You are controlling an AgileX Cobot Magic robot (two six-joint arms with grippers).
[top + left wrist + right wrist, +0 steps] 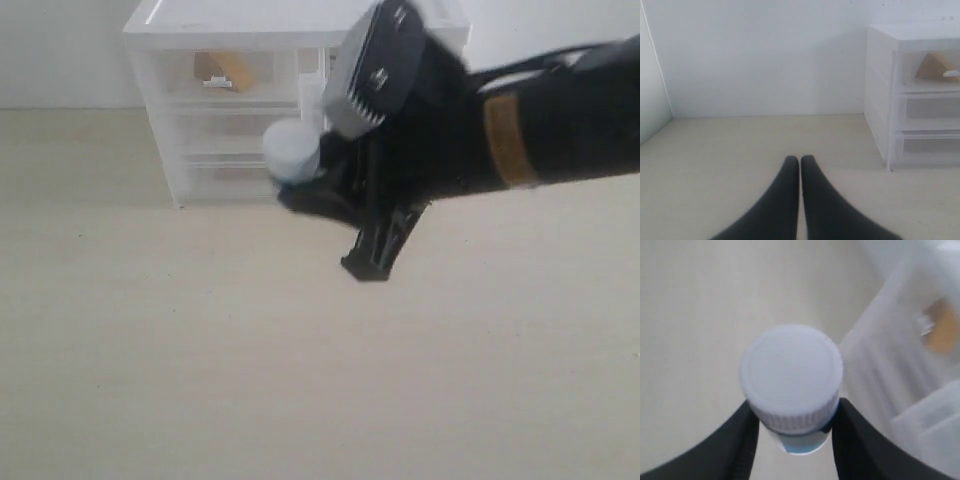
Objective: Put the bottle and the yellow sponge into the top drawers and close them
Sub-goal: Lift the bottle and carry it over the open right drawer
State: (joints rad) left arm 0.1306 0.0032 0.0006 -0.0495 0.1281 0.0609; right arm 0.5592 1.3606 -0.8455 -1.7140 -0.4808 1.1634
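Observation:
My right gripper (795, 412) is shut on the bottle (791, 374), gripping its body just under the white cap, teal-blue label showing below. In the exterior view the bottle (292, 150) hangs in front of the drawer unit (200, 25), near its middle. The yellow sponge (224, 70) lies inside the left top drawer (180, 70), seen through its translucent front, which looks shut; it also shows as the sponge (934, 67) in the left wrist view. The right top drawer is mostly hidden behind my right arm. My left gripper (800, 161) is shut and empty, well above the table.
Two wider drawers (930, 107) sit shut below the top row. A translucent part of the unit (927, 425) juts out close beside the bottle. A white wall (765, 55) stands behind the table. My right arm (520, 130) crosses in front of the unit.

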